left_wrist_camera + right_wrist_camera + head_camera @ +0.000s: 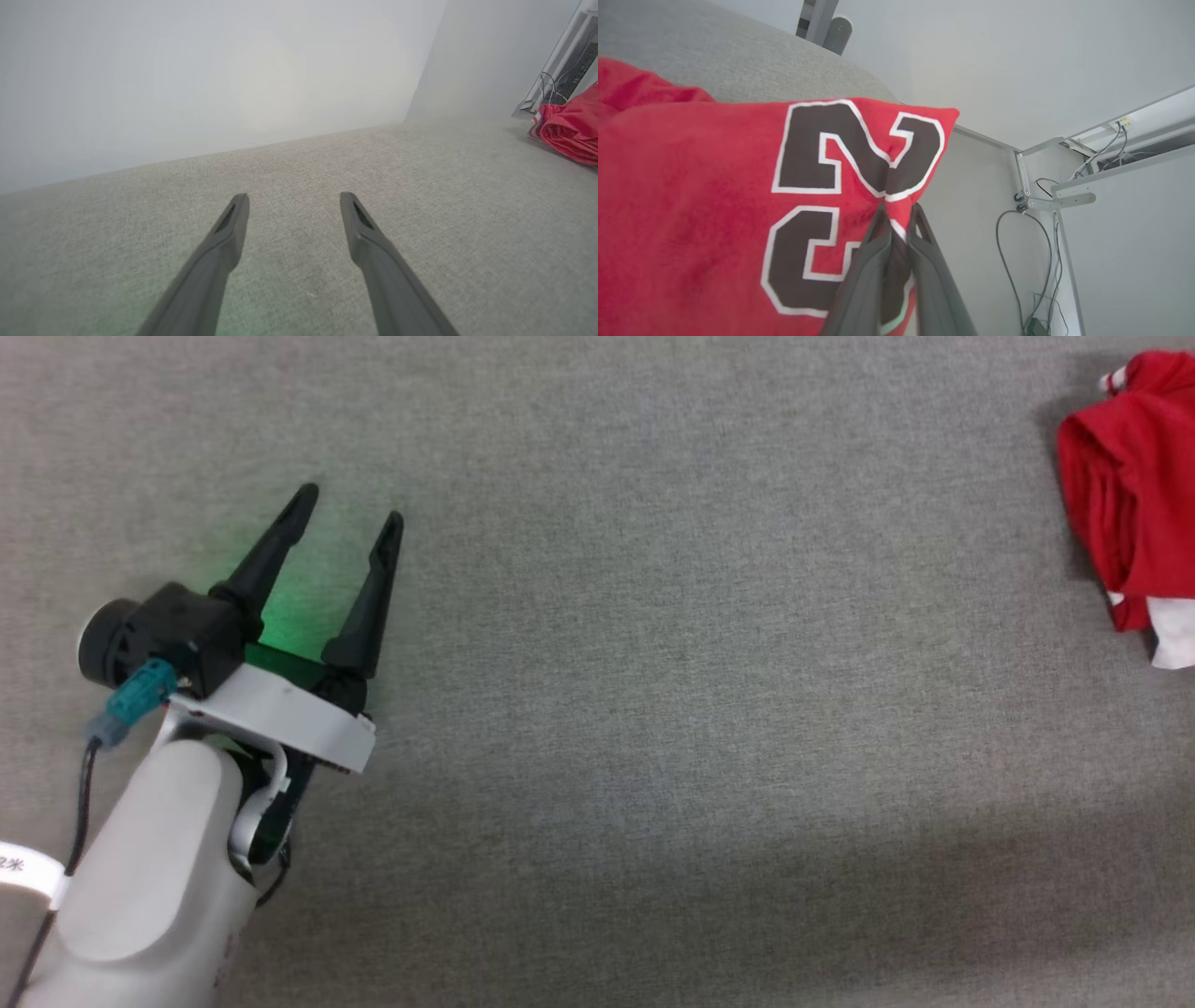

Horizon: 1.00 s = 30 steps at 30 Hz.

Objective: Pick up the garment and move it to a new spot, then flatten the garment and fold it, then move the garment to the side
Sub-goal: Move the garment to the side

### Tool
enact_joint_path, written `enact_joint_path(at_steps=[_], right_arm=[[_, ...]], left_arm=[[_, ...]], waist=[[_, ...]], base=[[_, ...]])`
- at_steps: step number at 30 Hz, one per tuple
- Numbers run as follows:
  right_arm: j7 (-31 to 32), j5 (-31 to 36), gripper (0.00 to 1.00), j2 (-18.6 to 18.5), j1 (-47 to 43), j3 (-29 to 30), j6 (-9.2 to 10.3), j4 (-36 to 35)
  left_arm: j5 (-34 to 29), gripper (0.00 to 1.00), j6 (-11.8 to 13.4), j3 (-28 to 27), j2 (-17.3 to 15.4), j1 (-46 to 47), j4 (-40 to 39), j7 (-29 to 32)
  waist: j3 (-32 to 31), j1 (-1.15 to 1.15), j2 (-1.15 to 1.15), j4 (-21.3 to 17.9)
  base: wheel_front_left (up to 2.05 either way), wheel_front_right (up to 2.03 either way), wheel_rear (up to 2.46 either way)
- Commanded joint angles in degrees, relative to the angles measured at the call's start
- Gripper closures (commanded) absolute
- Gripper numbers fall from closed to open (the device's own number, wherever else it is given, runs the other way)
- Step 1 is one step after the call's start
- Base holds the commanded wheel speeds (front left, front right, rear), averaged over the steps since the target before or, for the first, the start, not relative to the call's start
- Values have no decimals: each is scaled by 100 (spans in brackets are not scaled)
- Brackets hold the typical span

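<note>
The garment [1130, 495], red with a white part at its bottom, is bunched up at the far right edge of the head view. It lies at the right edge of the left wrist view as a red heap [574, 128]. In the right wrist view my right gripper [899, 210] is shut on a fold of the garment [691, 196], pinching the red cloth right at its black, white-outlined numbers. My left gripper [353, 506] hovers at the upper left over the grey cloth surface [653, 709], far from the garment, open with nothing between its fingers [233, 224].
The grey cloth surface ends at a pale wall [210, 70] beyond my left gripper. Past the surface's right side stand a metal frame [1064, 196] and hanging cables [1017, 261]. A grey post [822, 23] rises behind the far edge.
</note>
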<state>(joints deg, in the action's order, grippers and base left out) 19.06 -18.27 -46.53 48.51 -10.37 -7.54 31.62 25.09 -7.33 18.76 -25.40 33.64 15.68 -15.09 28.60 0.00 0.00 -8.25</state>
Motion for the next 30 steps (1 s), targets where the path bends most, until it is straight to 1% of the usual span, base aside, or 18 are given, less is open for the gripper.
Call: enact_joint_path(at_steps=[1,6,11,18,23,24,25,26,27,28,29,30], right_arm=[[-127,133,100,-22,137,-19,12,136],[-619,580,100,-2,386,-204,12,628],[-886,705,100,239,628,-328,12,1268],[-1128,788,100,588,902,-250,12,2139],[-1322,949,100,676,1093,-155,12,2549],[-1391,982,91,696,1125,-125,12,2599],[-1445,1019,80,721,1150,-116,12,2650],[-1473,1058,64,735,1177,-106,12,2708],[-1521,1096,57,736,1201,-99,12,2747],[-1563,1119,54,743,1226,-82,12,2788],[-1598,1125,44,763,1253,-78,12,2834],[-1611,1139,22,788,1278,-87,12,2874]], left_arm=[[16,0,-21,30,-27,68,11,-2],[58,0,-21,102,-63,143,9,-2],[87,0,-21,153,-64,177,18,-1],[128,0,-15,205,-60,215,45,1],[121,0,-16,166,-39,198,60,1],[122,0,-16,157,-35,178,55,0],[120,0,-16,150,-31,155,57,1],[125,0,-16,132,-23,136,63,0],[126,0,-16,125,-16,129,67,0],[125,0,-16,119,-7,118,68,0],[128,0,-16,116,-1,94,70,0],[127,0,-16,108,2,70,71,0]], waist=[[113,0,0,-68],[203,0,0,-45],[264,0,0,10],[310,0,0,107],[284,0,0,161],[270,0,0,165],[247,0,0,168],[222,0,0,170],[193,0,0,172],[158,0,0,175],[119,0,0,179],[78,0,0,183]], base=[[0,0,0],[0,0,0],[0,0,0],[0,0,0],[0,0,0],[0,0,0],[0,0,0],[0,0,0],[0,0,0],[0,0,0],[0,0,0],[0,0,0]])
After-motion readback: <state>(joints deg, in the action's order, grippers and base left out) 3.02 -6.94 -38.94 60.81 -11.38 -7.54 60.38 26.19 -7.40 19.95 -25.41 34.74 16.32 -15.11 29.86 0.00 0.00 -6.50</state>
